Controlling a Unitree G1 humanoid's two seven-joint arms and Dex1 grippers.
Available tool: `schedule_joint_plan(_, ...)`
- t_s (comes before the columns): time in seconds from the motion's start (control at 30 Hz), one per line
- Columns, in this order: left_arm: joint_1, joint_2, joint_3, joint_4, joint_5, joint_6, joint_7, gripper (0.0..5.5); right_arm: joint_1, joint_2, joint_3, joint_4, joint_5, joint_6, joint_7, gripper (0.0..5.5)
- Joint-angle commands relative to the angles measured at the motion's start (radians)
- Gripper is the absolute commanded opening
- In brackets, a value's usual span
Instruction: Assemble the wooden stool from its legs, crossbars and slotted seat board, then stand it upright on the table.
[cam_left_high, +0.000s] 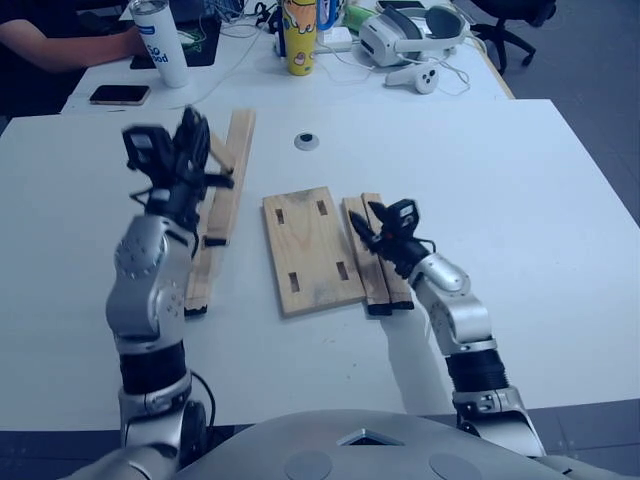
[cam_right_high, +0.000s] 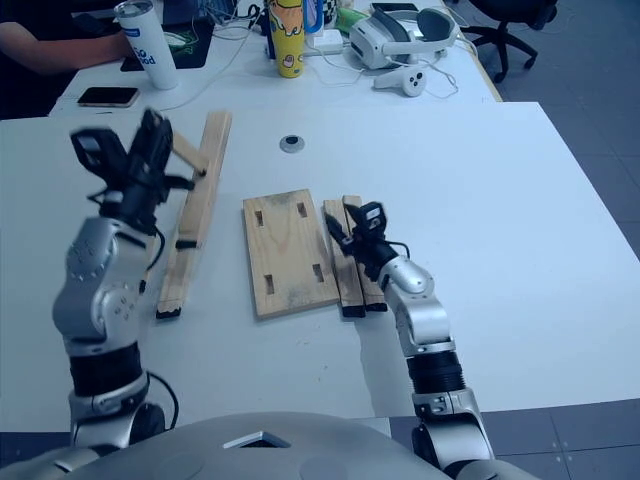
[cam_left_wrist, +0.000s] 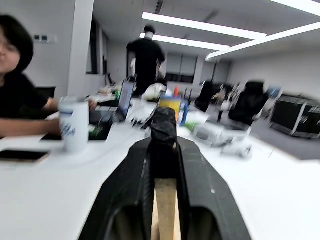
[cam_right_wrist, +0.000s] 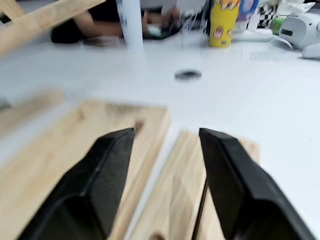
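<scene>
Slotted seat board (cam_left_high: 312, 250) is lying flat in the middle of the white table (cam_left_high: 520, 200), with a gripper on each side of it.
The board's four slots are facing up. Just beside its right edge, two wooden legs (cam_left_high: 388, 278) with dark feet are lying side by side, touching each other. The right gripper (cam_left_high: 366, 220) is hovering low over their far ends with its fingers spread apart and nothing between them. To the board's left, more long wooden stool pieces (cam_left_high: 232, 170) are lying stretched towards the far edge of the table. The left gripper (cam_left_wrist: 164, 147) is raised above them, its fingers clamping a wooden strip (cam_left_wrist: 166, 210) with a dark end. A small round disc (cam_left_high: 307, 140) is sitting beyond the board. On the next table, a tumbler (cam_left_high: 160, 40), a yellow bottle (cam_left_high: 300, 35) and a headset (cam_left_high: 405, 35) are standing.
</scene>
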Motion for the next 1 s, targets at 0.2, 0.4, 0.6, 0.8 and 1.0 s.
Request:
schedule_joint_plan(0.2, -0.220, 0.072, 0.080, 0.256, -0.423, 0.291, -0.281, 0.42, -0.204, -0.163, -0.268, -0.007, 0.584, 0.443, 0.237, 3.97)
schedule_joint_plan(0.4, -0.298, 0.094, 0.074, 0.385, -0.549, 0.389, -0.434, 0.42, -0.215, -0.172, -0.278, 0.080, 0.704, 0.596, 0.282, 4.86)
schedule_joint_plan(0.6, -0.294, 0.082, 0.123, 0.421, -0.676, 0.460, -0.433, 0.42, -0.207, -0.145, -0.296, 0.123, 0.772, 0.658, 0.300, 5.40)
schedule_joint_plan(0.8, -0.282, 0.093, 0.137, 0.474, -0.794, 0.587, -0.430, 0.42, -0.219, -0.152, -0.322, 0.099, 0.857, 0.709, 0.337, 5.40)
schedule_joint_plan(1.0, -0.291, 0.101, 0.137, 0.519, -0.821, 0.645, -0.428, 0.42, -0.215, -0.172, -0.316, 0.065, 0.902, 0.754, 0.376, 4.99)
